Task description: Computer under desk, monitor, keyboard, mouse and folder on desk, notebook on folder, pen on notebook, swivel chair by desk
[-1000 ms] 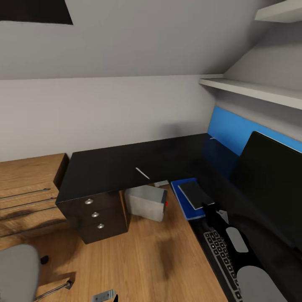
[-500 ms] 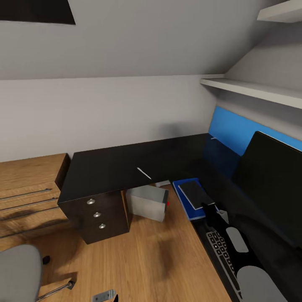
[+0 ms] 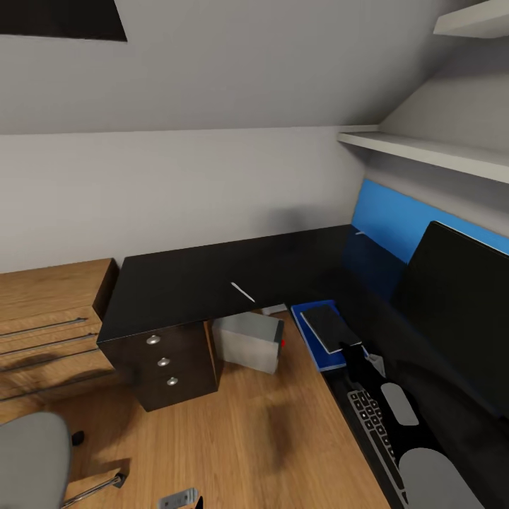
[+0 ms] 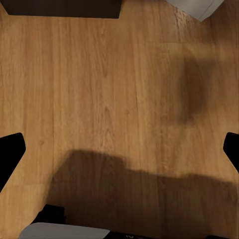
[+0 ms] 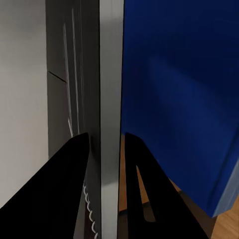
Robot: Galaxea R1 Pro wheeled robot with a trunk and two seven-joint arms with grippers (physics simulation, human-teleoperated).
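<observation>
The black desk (image 3: 184, 283) fills the corner, and the white pen (image 3: 242, 291) lies on it. Under it stands the grey computer (image 3: 247, 341). The blue folder (image 3: 317, 348) lies on the desk's right wing with the dark notebook (image 3: 329, 326) on top. My right gripper (image 3: 355, 359) is at the notebook's near end. In the right wrist view the right gripper (image 5: 105, 137) is shut on the notebook's thin edge (image 5: 109, 74), with the folder (image 5: 174, 99) beside it. The keyboard (image 3: 373, 431) and monitor (image 3: 459, 325) sit nearer. The left gripper (image 4: 119, 152) is open over bare floor.
The swivel chair (image 3: 28, 459) stands at the lower left on the wooden floor (image 3: 268, 438). A light wooden drawer unit (image 3: 42, 318) adjoins the desk's left end. A large blue panel (image 3: 392, 219) leans on the right wall under white shelves (image 3: 424, 152).
The whole view shifted slightly right early on, so the camera moved. The desk things and my right gripper hold their places.
</observation>
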